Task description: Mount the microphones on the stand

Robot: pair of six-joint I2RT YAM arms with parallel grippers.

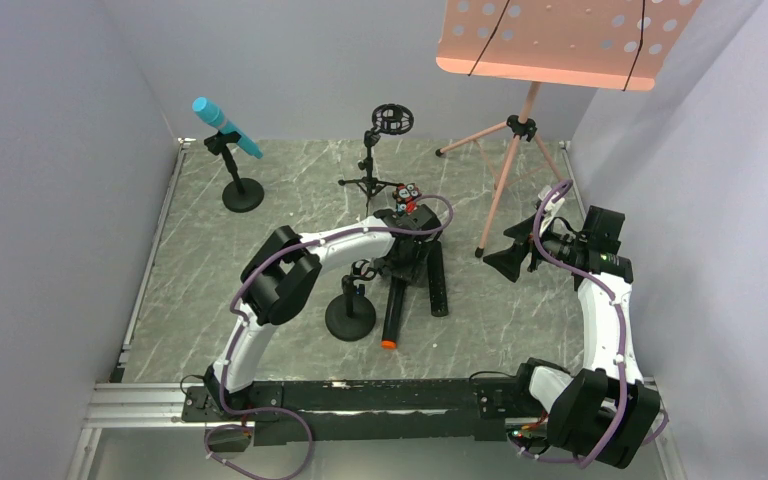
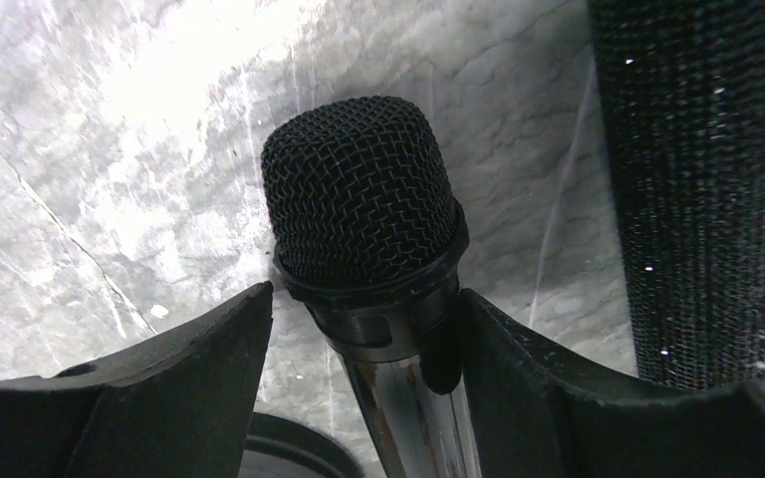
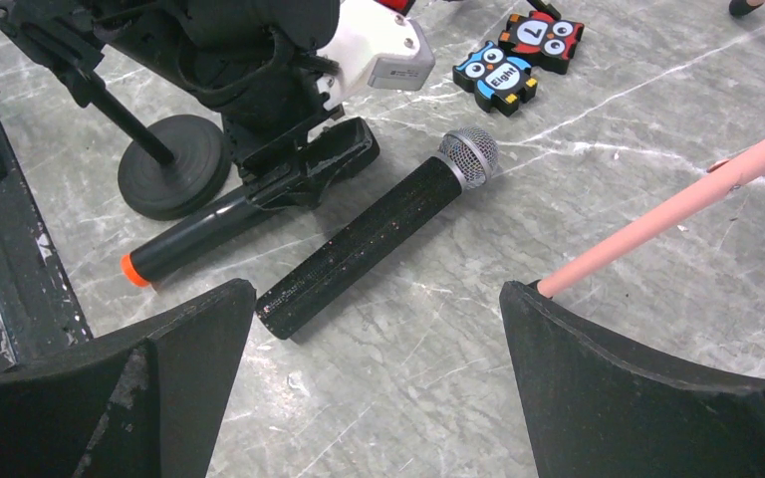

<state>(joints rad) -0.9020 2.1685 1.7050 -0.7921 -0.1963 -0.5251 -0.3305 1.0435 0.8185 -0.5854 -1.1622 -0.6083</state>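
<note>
The all-black microphone with the orange end (image 1: 392, 318) lies on the table; it shows in the right wrist view (image 3: 184, 239) too. My left gripper (image 1: 400, 268) is down over it, jaws against the collar just below its black mesh head (image 2: 359, 189). The black microphone with the silver mesh head (image 3: 379, 239) lies just right of it (image 1: 438, 280). The light blue microphone (image 1: 226, 127) sits clipped in a round-base stand at the far left. A second round-base stand (image 1: 350, 318) stands beside the left gripper. My right gripper (image 3: 376, 289) is open and empty, held above the table at the right (image 1: 505, 262).
A tripod stand with a ring mount (image 1: 391, 119) stands at the back middle. A pink music stand (image 1: 560, 40) spreads its legs at the back right; one leg (image 3: 677, 204) crosses near my right fingers. Owl tiles (image 3: 496, 78) lie behind the microphones.
</note>
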